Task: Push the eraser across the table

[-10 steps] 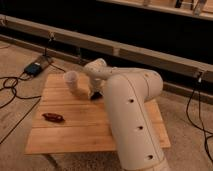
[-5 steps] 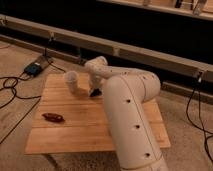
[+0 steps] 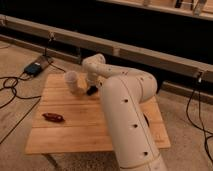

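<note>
The eraser (image 3: pixel 92 91) is a small black block lying on the far part of the light wooden slatted table (image 3: pixel 75 135). My gripper (image 3: pixel 91 81) hangs at the end of the big white arm (image 3: pixel 125 105), pointing down just behind the eraser and right at it. I cannot tell whether they touch. The arm covers the right half of the tabletop.
A pale cup-like object (image 3: pixel 72 81) stands just left of the gripper. A reddish-brown elongated object (image 3: pixel 53 117) lies at the table's left front. Cables and a small blue box (image 3: pixel 35 67) lie on the floor at left. A long rail (image 3: pixel 150 52) runs behind the table.
The gripper and the eraser have shifted a little toward the far edge of the table. The cup and the reddish-brown object have not moved.
</note>
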{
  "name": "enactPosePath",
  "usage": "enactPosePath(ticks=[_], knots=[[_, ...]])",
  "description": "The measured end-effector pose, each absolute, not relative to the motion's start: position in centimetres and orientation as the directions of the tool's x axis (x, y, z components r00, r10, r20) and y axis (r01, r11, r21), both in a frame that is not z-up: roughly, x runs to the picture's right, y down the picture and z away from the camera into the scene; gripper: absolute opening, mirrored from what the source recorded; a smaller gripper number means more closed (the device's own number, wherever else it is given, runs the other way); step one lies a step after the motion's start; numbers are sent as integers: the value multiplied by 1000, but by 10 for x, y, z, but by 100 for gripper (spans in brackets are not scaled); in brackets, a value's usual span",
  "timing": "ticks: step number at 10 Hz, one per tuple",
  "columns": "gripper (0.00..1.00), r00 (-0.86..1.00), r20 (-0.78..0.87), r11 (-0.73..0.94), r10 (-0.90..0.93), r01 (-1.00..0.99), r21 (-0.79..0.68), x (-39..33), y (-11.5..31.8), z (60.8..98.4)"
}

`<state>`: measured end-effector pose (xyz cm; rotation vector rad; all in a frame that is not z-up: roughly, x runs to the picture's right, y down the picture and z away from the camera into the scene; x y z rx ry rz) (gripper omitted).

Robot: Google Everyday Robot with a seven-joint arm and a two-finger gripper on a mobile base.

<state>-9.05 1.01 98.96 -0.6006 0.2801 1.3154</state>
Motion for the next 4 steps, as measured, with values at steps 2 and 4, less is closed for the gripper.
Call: enactPosePath(ticks=[2, 4], knots=[[65, 267, -514, 143, 815, -953, -268, -96, 7, 978], [65, 267, -514, 143, 815, -953, -267, -95, 7, 978]])
